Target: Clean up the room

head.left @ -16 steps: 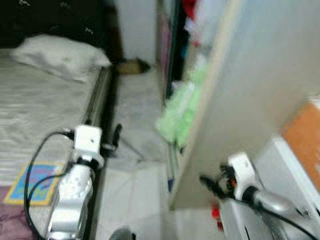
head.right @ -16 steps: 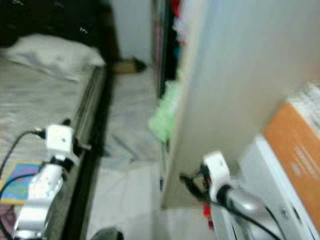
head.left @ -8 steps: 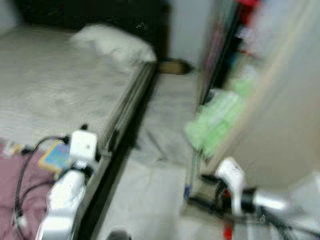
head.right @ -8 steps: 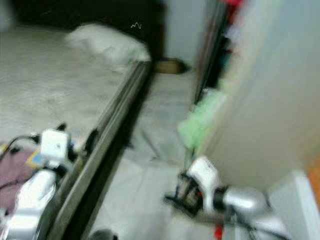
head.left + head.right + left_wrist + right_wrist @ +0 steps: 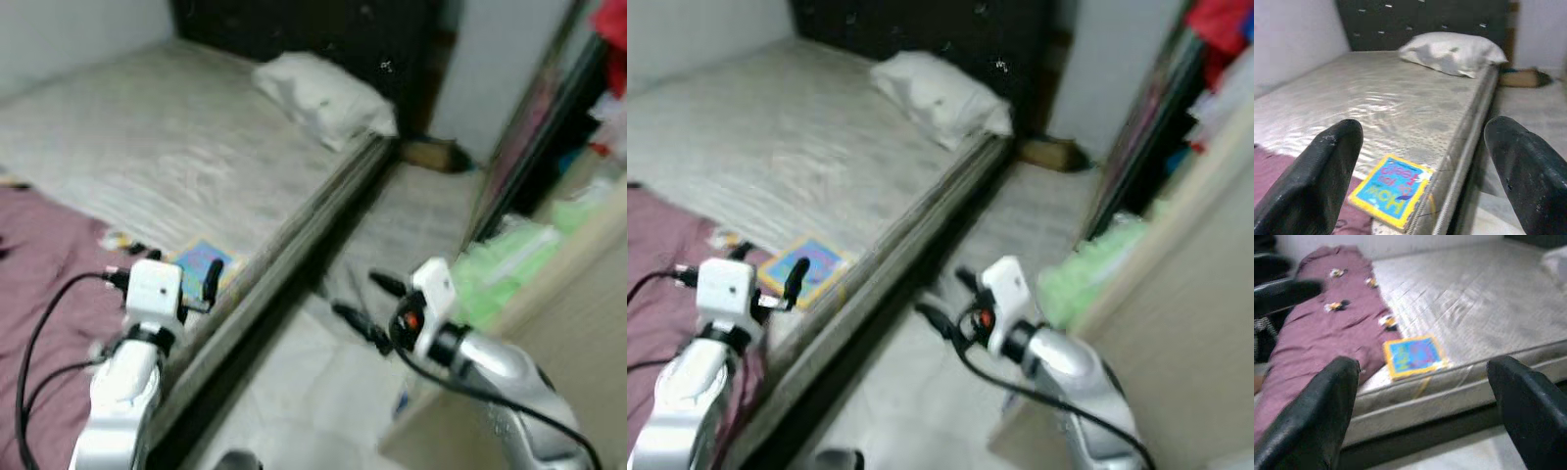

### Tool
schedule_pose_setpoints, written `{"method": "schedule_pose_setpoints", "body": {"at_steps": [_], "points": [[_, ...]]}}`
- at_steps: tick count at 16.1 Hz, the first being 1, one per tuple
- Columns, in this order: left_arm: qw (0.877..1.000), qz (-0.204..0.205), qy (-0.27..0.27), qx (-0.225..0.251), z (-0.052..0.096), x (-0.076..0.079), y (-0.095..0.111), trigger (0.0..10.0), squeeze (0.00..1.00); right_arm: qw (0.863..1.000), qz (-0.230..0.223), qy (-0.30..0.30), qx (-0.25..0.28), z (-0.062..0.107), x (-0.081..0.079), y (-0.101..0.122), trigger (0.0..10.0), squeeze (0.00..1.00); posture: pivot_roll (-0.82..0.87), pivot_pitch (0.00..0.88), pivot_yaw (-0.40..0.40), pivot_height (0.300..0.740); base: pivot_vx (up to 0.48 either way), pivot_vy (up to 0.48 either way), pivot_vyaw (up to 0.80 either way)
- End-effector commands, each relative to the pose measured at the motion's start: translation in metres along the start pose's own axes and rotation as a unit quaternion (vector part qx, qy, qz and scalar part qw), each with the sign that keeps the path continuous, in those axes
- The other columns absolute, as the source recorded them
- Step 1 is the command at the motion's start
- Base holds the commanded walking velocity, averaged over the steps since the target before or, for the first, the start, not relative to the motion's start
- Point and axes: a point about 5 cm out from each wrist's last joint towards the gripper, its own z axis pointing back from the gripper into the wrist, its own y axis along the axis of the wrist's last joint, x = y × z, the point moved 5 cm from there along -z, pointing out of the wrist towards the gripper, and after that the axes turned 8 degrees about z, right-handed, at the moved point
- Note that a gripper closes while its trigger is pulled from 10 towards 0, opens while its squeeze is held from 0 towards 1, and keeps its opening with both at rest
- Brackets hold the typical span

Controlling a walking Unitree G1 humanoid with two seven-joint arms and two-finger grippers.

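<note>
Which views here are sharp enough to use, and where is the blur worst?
Left wrist view: sharpest, the book and pillow are clear. Right wrist view: soft, the purple blanket smeared. Eye views: motion-blurred, worst at the wardrobe side, where the green bundle loses its outline.

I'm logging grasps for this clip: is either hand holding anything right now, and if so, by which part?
Nothing is held. The left hand and right hand are both open and empty, raised near the bed's edge where the blue book lies.
</note>
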Motion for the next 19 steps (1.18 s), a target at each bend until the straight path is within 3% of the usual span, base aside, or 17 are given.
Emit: {"method": "schedule_pose_setpoints", "body": {"at_steps": [1, 3, 5, 12, 19], "points": [[1.000, -0.005, 0.004, 0.007, 0.000, 0.003, 0.005, 10.0, 0.00, 0.998, -0.004, -0.060, 0.008, 0.004, 0.017, 0.002, 10.0, 0.00, -0.03, 0.000, -0.047, 0.740, 0.000, 0.000, 0.80], [0.999, 0.028, 0.044, -0.007, 0.001, -0.005, -0.002, 10.0, 0.00, 0.990, -0.020, -0.133, 0.029, 0.000, 0.025, 0.006, 10.0, 0.00, -0.03, 0.000, -0.043, 0.740, 0.000, 0.000, 0.80], [0.998, 0.035, 0.053, -0.009, -0.001, -0.006, -0.002, 10.0, 0.00, 0.982, -0.019, -0.183, 0.036, 0.000, 0.030, 0.005, 10.0, 0.00, -0.03, 0.000, -0.043, 0.740, 0.000, 0.000, 0.80], [0.998, 0.033, 0.056, 0.002, -0.006, -0.006, 0.003, 10.0, 0.00, 0.973, -0.012, -0.224, 0.053, -0.002, 0.036, 0.012, 10.0, 0.00, -0.04, 0.000, -0.042, 0.740, 0.000, 0.000, 0.80], [0.998, 0.057, 0.034, 0.003, -0.013, 0.000, 0.005, 10.0, 0.00, 0.968, -0.002, -0.242, 0.058, -0.004, 0.044, 0.016, 10.0, 0.00, -0.04, 0.000, -0.050, 0.740, 0.000, 0.000, 0.80]]}}
